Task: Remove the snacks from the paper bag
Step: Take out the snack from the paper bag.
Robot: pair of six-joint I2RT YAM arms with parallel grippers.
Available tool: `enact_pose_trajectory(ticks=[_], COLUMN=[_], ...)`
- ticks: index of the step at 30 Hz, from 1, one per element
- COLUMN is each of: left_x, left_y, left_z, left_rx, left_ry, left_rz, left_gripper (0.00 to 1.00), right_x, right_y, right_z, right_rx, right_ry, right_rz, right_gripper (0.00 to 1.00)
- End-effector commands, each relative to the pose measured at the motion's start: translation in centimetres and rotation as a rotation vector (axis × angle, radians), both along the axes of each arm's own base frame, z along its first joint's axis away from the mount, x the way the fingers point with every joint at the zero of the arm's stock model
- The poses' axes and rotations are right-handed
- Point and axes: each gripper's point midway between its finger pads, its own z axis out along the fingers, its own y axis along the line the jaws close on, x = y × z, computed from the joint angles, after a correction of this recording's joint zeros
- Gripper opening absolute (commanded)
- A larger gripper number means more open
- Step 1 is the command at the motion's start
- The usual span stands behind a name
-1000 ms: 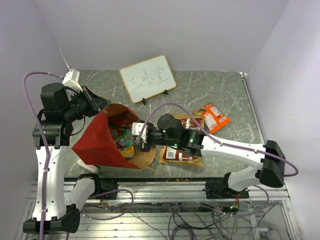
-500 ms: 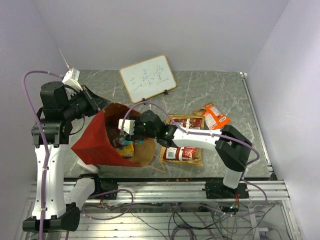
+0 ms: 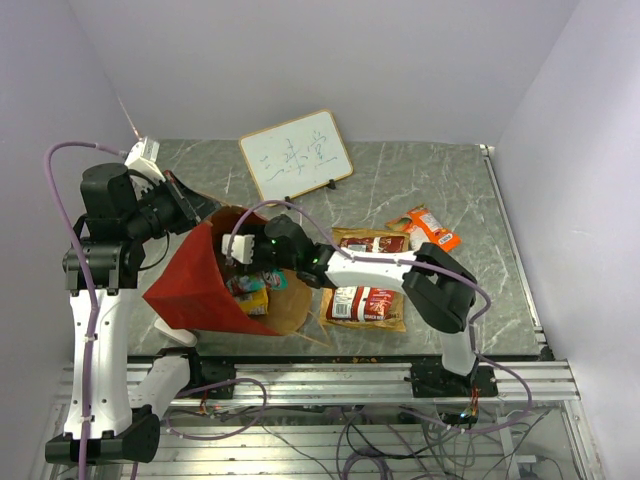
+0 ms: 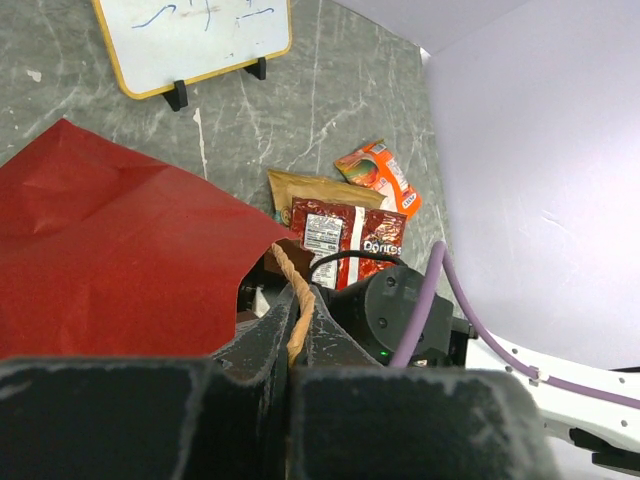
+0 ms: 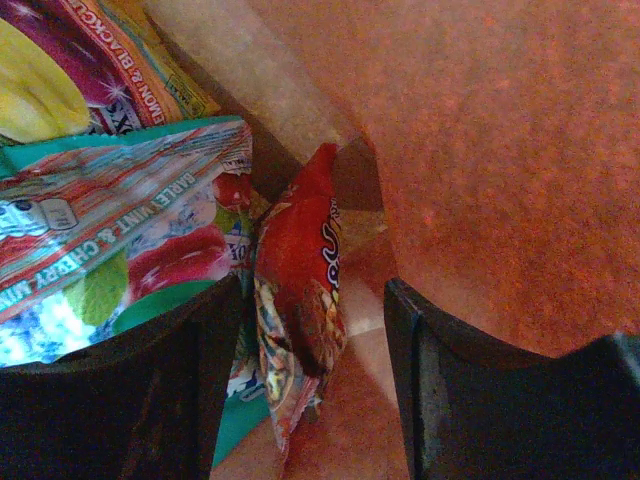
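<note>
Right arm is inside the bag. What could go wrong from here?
1. The right jaws stand open astride the red packet, with the teal packet crowding one side; closing could catch both or slip on the glossy foil.
2. The left jaws are shut only on the thin handle of the paper bag; a pull-out may tear it or drag the bag.

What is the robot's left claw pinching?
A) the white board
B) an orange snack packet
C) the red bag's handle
C: in the left wrist view, the left gripper is shut on the thin brown handle of the paper bag.
</note>
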Motion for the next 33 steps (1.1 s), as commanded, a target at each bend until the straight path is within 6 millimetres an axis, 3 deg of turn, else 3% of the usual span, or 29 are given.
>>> enact_pose_trajectory(ticks=[1, 3, 8, 13, 18, 21, 28, 33], left_x=[-0.6, -0.7, -0.8, -0.7, -0.3, 0.2, 1.2, 1.6], left_y=[0.0, 0.1, 0.2, 0.6, 1.0, 1.1, 1.3, 1.5], left_z=[1.9, 1.9, 1.8, 1.3, 1.2, 1.3, 1.9, 1.5], left_rx=[-0.006, -0.004, 0.003, 0.003, 0.0, -0.004, 0.014, 0.041], left_ry=[-0.051, -0.048, -0.045, -0.033, -0.035, -0.045, -0.066, -0.061], left_rz=[0.009, 0.011, 0.021, 0.048, 0.085, 0.092, 0.091, 0.093], left_gripper=[0.07, 0.07, 0.07, 0.07, 0.07, 0.07, 0.07, 0.07], right_x=[0.7, 0.5, -0.4, -1.6, -4.0, -6.6, -10.1, -11.2], right_y=[1.2, 1.5, 1.6, 1.2, -0.2, -1.6, -6.6, -10.9], right_z=[0.0, -0.2, -0.6, 2.5, 6.6, 8.2, 10.7, 12.3], right_rx=[-0.004, -0.002, -0.018, 0.032, 0.104, 0.131, 0.185, 0.214], right_ry=[-0.044, -0.033, -0.012, 0.043, 0.141, 0.221, 0.394, 0.455], right_rz=[0.022, 0.036, 0.062, 0.068, 0.096, 0.151, 0.112, 0.008], right_gripper=[0.57, 0.53, 0.23, 0.0, 0.0, 0.0, 0.0, 0.0])
